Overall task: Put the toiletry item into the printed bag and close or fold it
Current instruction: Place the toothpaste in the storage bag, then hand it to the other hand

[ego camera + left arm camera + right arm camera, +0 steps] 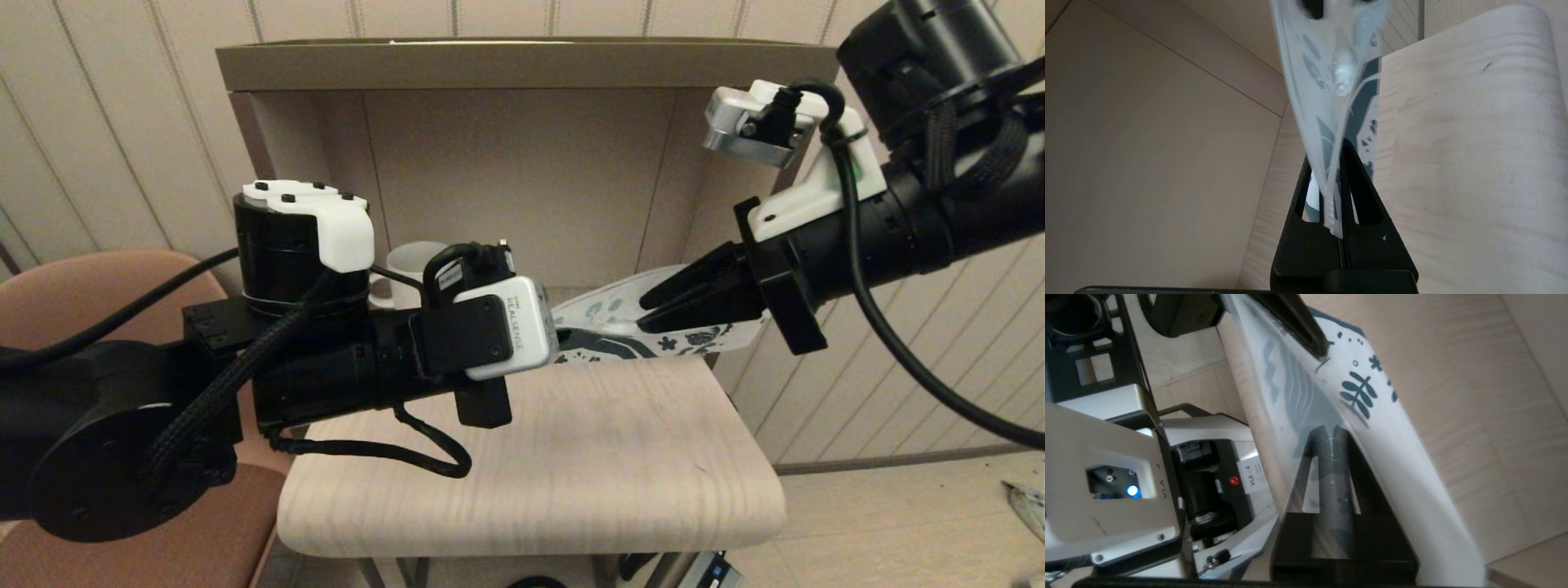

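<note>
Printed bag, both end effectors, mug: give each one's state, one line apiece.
printed bag: held up off the wooden shelf, between both end effectors.
left end effector: shut on the bag's edge.
right end effector: shut on the toiletry item in the bag.
mug: upright, behind the left arm.

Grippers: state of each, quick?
Left end effector: closed on the printed bag.
Right end effector: closed on the toiletry item in the printed bag.

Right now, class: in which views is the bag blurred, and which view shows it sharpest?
Left wrist view: the bag is smeared near the top, sharper where the left gripper pinches it. Right wrist view: its near edge is hazy over the right gripper. Head view: sharpest, though partly hidden.
</note>
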### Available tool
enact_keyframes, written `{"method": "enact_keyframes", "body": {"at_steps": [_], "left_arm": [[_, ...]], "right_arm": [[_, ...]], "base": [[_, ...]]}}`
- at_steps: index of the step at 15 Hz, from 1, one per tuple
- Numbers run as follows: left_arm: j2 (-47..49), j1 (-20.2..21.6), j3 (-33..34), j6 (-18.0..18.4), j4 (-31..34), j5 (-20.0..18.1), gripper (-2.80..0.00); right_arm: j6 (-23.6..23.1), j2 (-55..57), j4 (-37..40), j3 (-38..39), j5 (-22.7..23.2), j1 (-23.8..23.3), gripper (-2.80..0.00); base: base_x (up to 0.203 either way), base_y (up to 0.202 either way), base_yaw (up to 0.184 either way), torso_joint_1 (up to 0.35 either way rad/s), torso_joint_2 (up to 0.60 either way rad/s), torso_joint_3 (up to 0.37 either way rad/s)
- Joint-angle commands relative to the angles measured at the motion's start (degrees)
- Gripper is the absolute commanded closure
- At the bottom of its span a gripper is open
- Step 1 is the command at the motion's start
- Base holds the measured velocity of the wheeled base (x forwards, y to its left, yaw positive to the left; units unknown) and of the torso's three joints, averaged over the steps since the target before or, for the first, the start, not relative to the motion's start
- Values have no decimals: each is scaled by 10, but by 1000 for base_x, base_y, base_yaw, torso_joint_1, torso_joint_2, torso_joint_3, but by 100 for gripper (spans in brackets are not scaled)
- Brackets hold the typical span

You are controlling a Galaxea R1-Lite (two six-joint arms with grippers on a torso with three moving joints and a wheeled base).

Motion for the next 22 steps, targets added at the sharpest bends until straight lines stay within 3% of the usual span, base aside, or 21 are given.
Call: {"method": "enact_keyframes", "body": {"at_steps": [1, 6, 10, 13, 16, 19, 21, 22], "left_arm": [[0, -1, 0, 3, -2, -1, 0], [9, 1, 4, -5, 4, -6, 0], [47, 30, 8, -53, 3, -20, 0], [56, 59, 8, -109, 4, -44, 0], [45, 80, 5, -177, 11, -66, 0], [22, 99, -9, -242, 67, -73, 0], [9, 111, -24, -299, 98, -92, 0], [2, 117, -27, -308, 102, -100, 0]], "right_arm": [[-2, 5, 1, 0, 2, 0, 0], [1, -9, 0, -23, 4, 1, 0], [15, -45, 2, -39, 8, 7, 0], [39, -76, 1, -9, 18, -1, 0], [79, -93, -33, 63, 54, -61, 0], [151, -110, -124, 133, 72, -111, 0], [163, -116, -141, 157, 86, -124, 0], [164, -116, -141, 165, 88, -129, 0]], "base": [[0, 0, 0, 0, 0, 0], [0, 0, 0, 0, 0, 0], [0, 0, 0, 0, 0, 0], [0, 0, 0, 0, 0, 0], [0, 0, 0, 0, 0, 0], [0, 0, 0, 0, 0, 0], [0, 0, 0, 0, 0, 0], [0, 0, 0, 0, 0, 0]]}}
